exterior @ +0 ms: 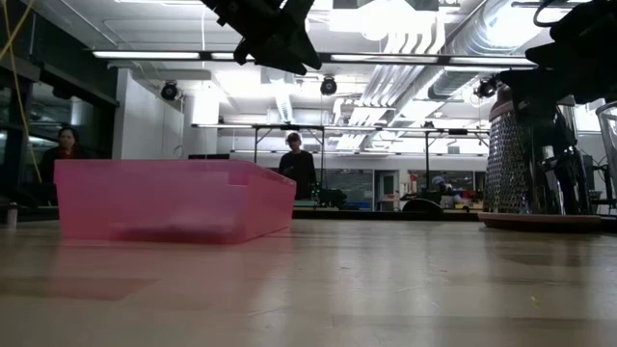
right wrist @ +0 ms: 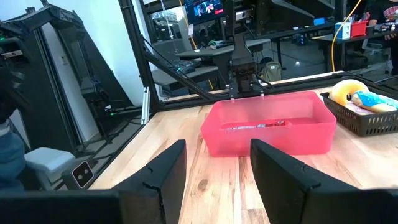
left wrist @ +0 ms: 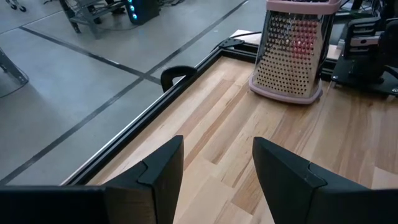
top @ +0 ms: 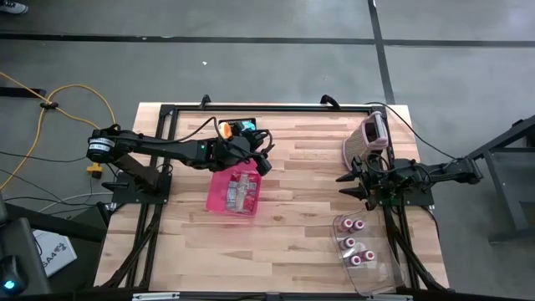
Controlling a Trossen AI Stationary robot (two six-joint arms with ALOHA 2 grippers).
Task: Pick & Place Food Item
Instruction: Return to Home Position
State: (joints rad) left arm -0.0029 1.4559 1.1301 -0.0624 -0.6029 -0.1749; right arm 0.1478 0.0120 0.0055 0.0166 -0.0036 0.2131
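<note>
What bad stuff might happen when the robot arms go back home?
The left gripper hangs with its fingers open just above one end of the pink bin. If it dips while pulling back, it might bump the bin. The right gripper, also open, sits close to the grater, so a wide swing could knock it over.

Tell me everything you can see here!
pink bin: one, pink, mid-table
black bin: one, black, far edge behind pink bin, yellow and blue things inside
grater: one, silver with pink trim, far right
tray: one, clear, near right corner
donuts: five showing, pinkish, in tray
people: two, in the room behind
left gripper: open, empty, raised over pink bin
right gripper: open, empty, right side near grater
</note>
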